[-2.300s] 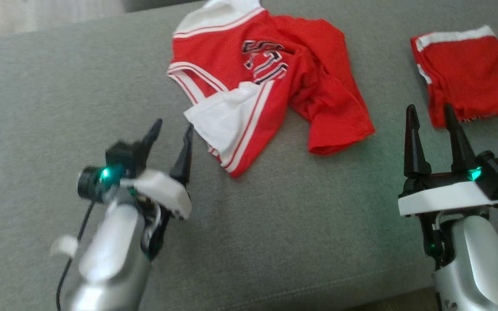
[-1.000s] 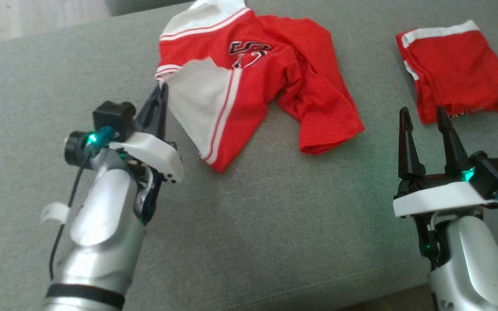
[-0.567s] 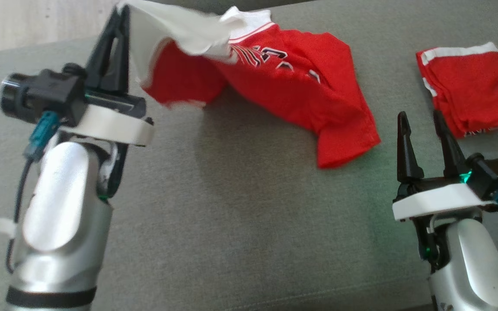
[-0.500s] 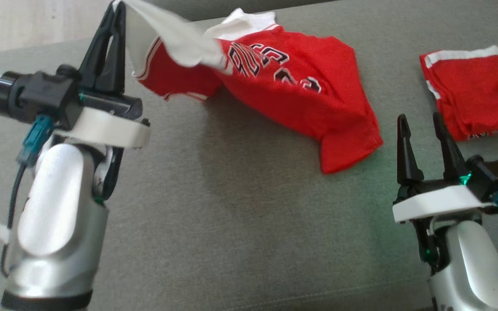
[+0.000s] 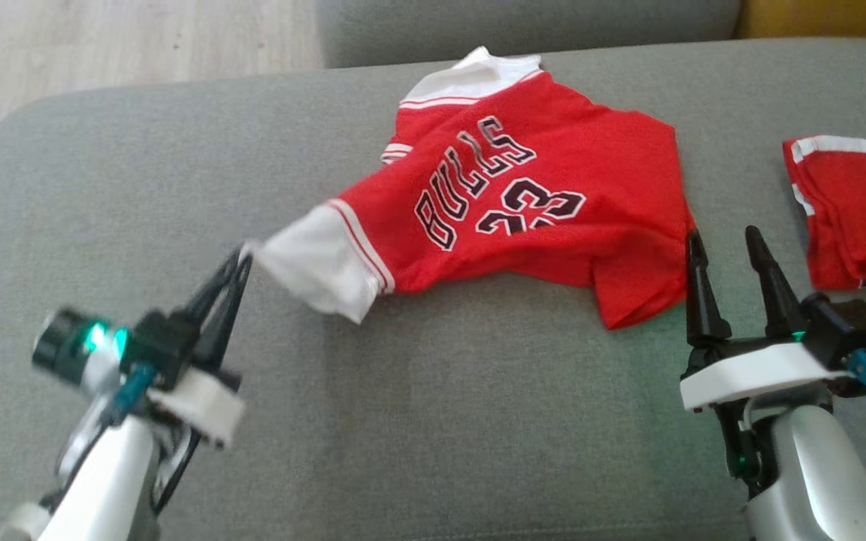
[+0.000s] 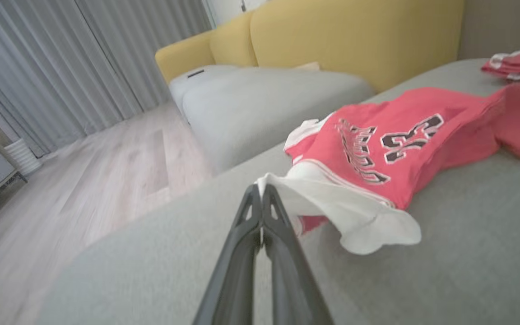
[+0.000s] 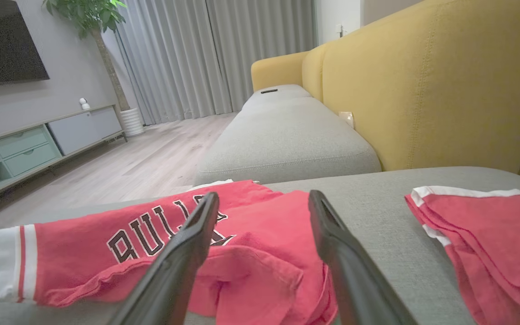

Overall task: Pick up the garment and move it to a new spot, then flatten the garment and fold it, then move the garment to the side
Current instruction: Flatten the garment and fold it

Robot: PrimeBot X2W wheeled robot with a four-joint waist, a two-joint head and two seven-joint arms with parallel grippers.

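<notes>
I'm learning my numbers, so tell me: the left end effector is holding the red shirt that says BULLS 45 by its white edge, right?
Nearly. Only the number is wrong: the shirt says BULLS 23, not 45, which the head view shows plainly. The rest is right: the left end effector is shut on the shirt's white edge.

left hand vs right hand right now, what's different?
Left hand is shut, pinching the white corner of the jersey; right hand is open, holding nothing. Left hand looks blurred in the head view; right hand is sharp. Both share the same dark, two-pronged build.
</notes>
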